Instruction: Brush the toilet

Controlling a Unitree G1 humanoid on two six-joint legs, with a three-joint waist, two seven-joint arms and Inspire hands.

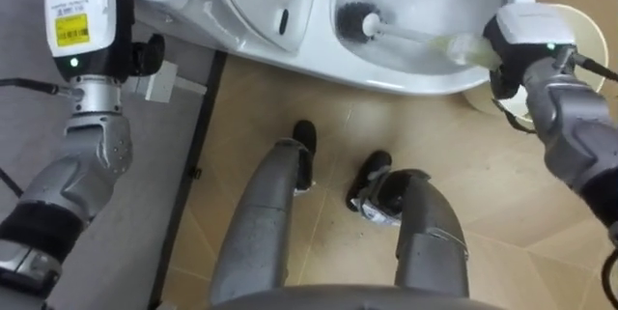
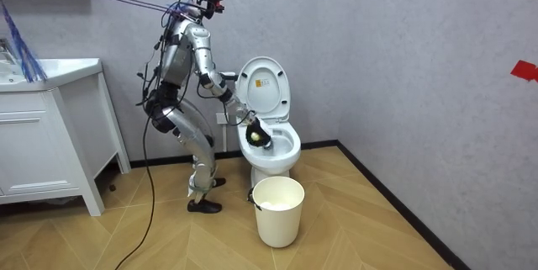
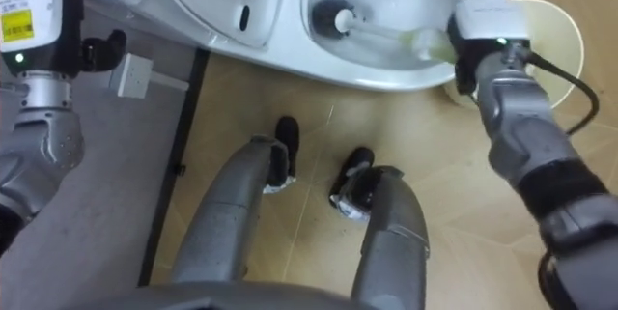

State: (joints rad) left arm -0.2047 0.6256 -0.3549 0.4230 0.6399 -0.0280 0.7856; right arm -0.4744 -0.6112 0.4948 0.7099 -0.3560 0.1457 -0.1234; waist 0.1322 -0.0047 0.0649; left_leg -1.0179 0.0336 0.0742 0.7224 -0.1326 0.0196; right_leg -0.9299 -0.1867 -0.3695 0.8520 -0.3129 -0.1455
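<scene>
The white toilet [image 1: 406, 83] stands before me with its lid [image 2: 262, 85] raised. A toilet brush [image 1: 355, 20] with a black bristle head and a pale handle lies inside the bowl, its head low against the bowl's inner wall. My right hand [image 1: 512, 59] reaches over the bowl's right rim and is shut on the end of the brush handle. My left hand [image 1: 82, 20] is raised at the upper left, beside the toilet's outer side and touching nothing that I can see. In the room view I stand bent forward, close beside the toilet [image 2: 273, 148].
A round white bin [image 1: 575, 20] stands on the wooden floor just right of the bowl, behind my right hand. A small white box [image 1: 164, 83] sits low on the grey wall at the left. A white sink cabinet [image 2: 50, 135] stands at the room view's left.
</scene>
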